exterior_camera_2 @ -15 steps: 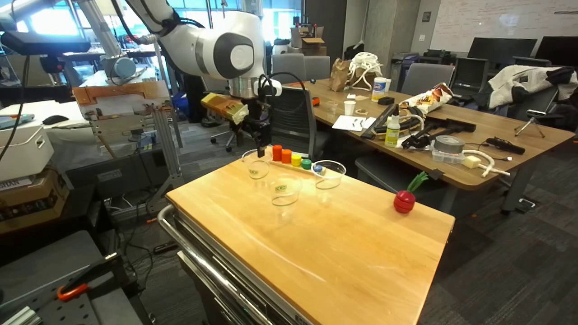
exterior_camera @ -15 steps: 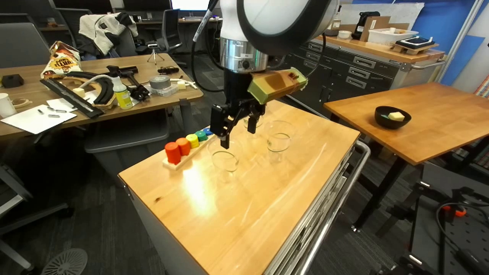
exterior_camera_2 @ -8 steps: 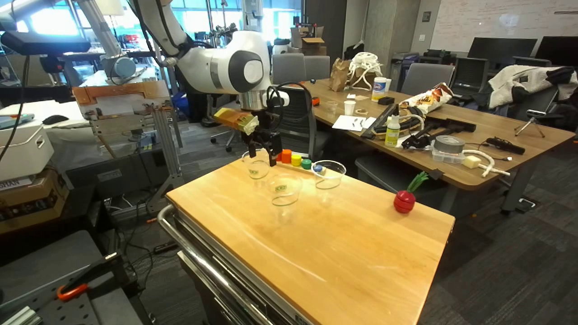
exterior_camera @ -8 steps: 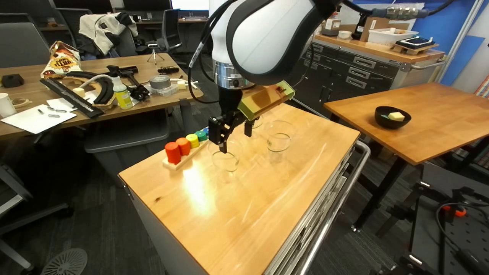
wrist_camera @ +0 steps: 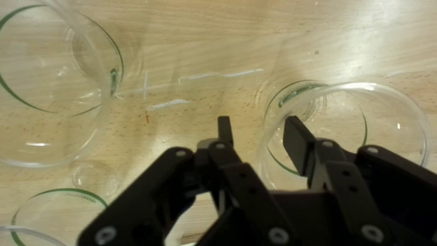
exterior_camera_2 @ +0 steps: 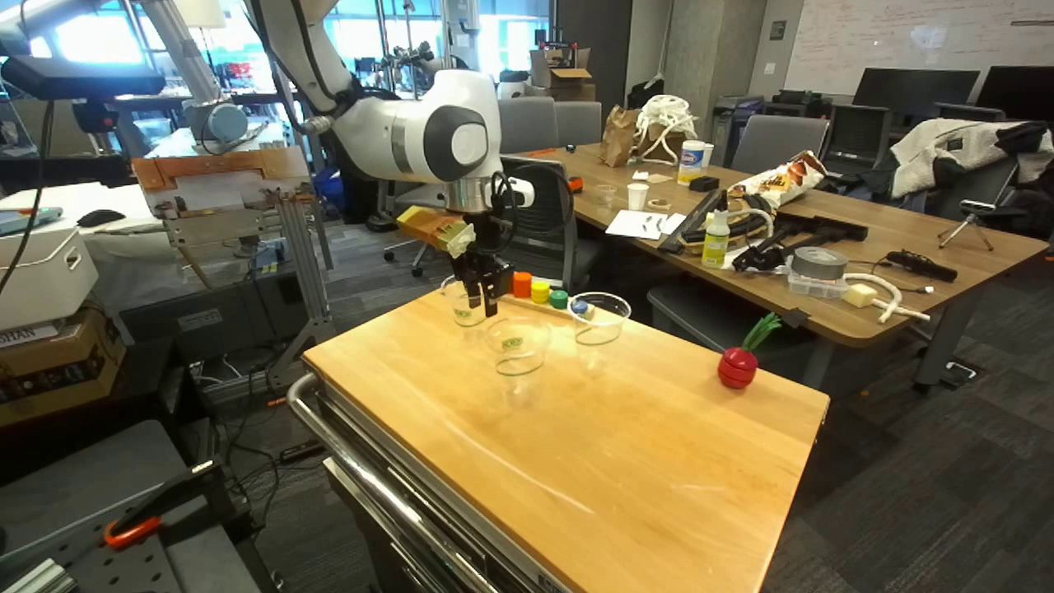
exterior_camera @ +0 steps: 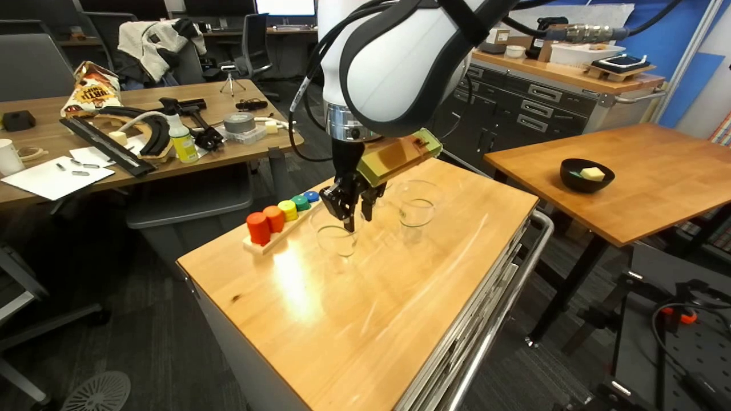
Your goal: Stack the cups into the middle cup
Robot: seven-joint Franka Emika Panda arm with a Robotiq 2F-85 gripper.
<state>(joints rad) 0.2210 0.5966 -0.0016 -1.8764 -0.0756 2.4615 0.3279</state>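
Note:
Three clear cups stand upright and apart on the wooden top. The middle cup (exterior_camera_2: 518, 349) (wrist_camera: 68, 85) is between the other two in an exterior view. A cup (exterior_camera_2: 461, 315) (exterior_camera: 337, 242) (wrist_camera: 341, 112) stands by the red end of the blocks, and another cup (exterior_camera_2: 599, 328) (wrist_camera: 58, 213) by the blue end, partly hidden behind my arm in an exterior view. My gripper (wrist_camera: 258, 126) (exterior_camera: 358, 222) (exterior_camera_2: 482, 307) is above the red-end cup. Its fingers are apart. In the wrist view, the cup's rim passes between them; the right pad (wrist_camera: 296, 145) overlaps the cup's mouth, without visible contact.
A row of coloured blocks (exterior_camera: 288, 210) on a wooden base lies close beside the cups. A red toy with green leaves (exterior_camera_2: 737, 368) sits near a corner of the cart top (exterior_camera_2: 617, 453). A metal handle (exterior_camera: 517, 297) runs along the cart's side.
My arm has come down closer to the red-end cup. The fingers have moved from wide apart to nearer each other. All three cups are where they were.

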